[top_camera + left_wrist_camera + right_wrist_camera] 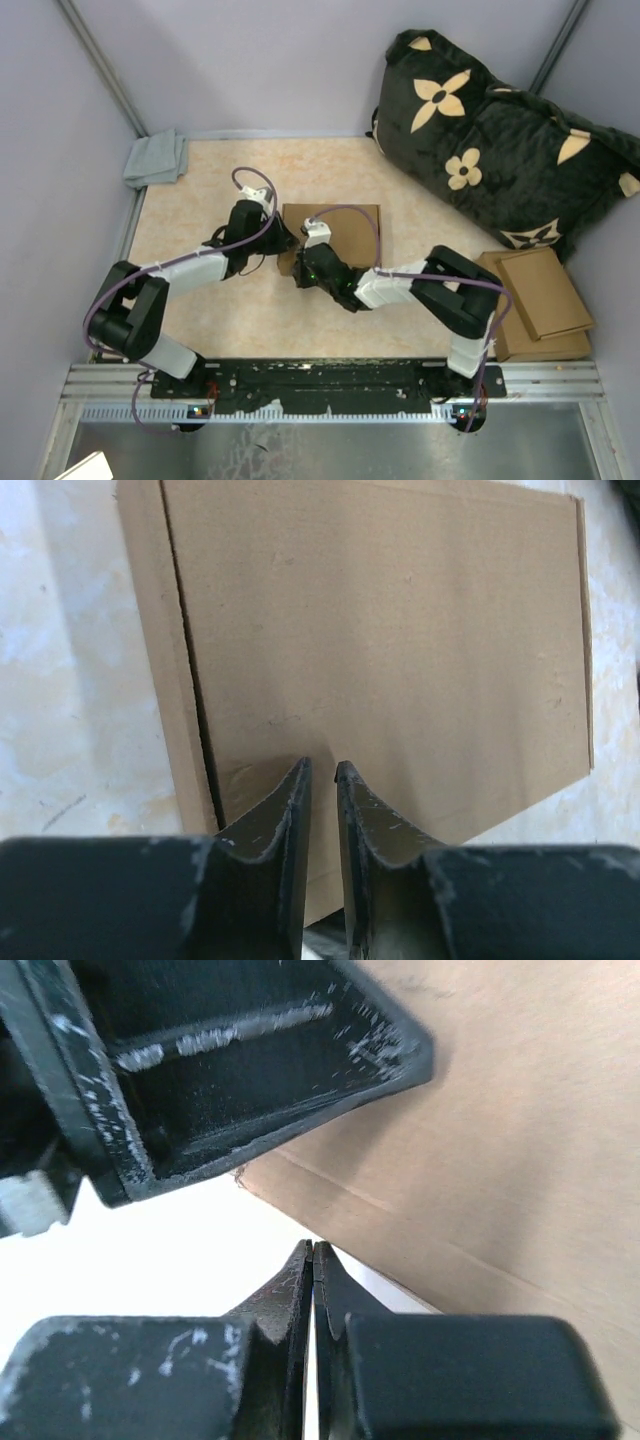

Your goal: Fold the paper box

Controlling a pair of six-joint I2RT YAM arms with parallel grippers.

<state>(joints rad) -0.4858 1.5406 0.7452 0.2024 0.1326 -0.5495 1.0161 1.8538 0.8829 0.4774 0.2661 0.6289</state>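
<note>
The paper box [345,222] lies flat and closed on the tabletop, plain brown, in the middle of the top view. My left gripper [283,240] is at its left edge. In the left wrist view [322,768] its fingers stand over the box's top panel [380,630], nearly together with a narrow gap and nothing between them. My right gripper [303,266] is at the box's near left corner. In the right wrist view [313,1245] it is shut and empty, just off the box edge [500,1140], with the left gripper's body [250,1060] close above it.
A black flowered pillow [500,150] leans at the back right. A stack of smaller flat cardboard pieces [540,300] lies at the right edge. A grey cloth [157,158] sits in the back left corner. Walls close in the table.
</note>
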